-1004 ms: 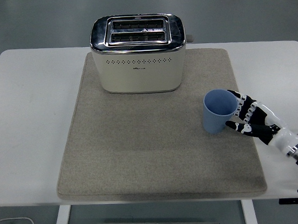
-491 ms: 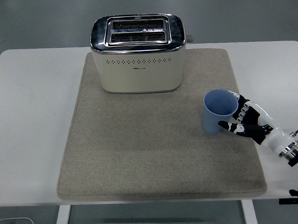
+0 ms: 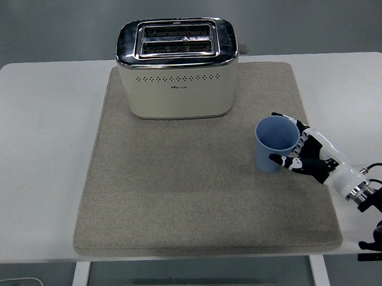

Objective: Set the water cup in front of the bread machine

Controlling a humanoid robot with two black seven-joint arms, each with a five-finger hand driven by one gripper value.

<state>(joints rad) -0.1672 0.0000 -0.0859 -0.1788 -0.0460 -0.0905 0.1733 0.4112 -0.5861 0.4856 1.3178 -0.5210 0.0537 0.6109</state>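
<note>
The blue water cup (image 3: 275, 144) stands on the grey felt mat (image 3: 199, 174), at about four o'clock from the bread machine (image 3: 177, 67) and well apart from it, close to the mat's right edge. Its long axis runs nearly vertical, with the open mouth up and tipped a little toward the camera, so the inside wall shows. The right hand (image 3: 305, 155) comes in from the four o'clock corner and wraps the cup's right flank: its fingers (image 3: 285, 160) are curled around the wall in a grip, one fingertip showing over the rim at the cup's far side, another pressed low on the near side. The wrist and forearm trail off toward the table's lower right edge.

The cream-and-chrome bread machine sits at twelve o'clock on the mat, its two slots running left to right, its broad front face turned toward the near edge. The white table (image 3: 38, 157) carries the mat.
</note>
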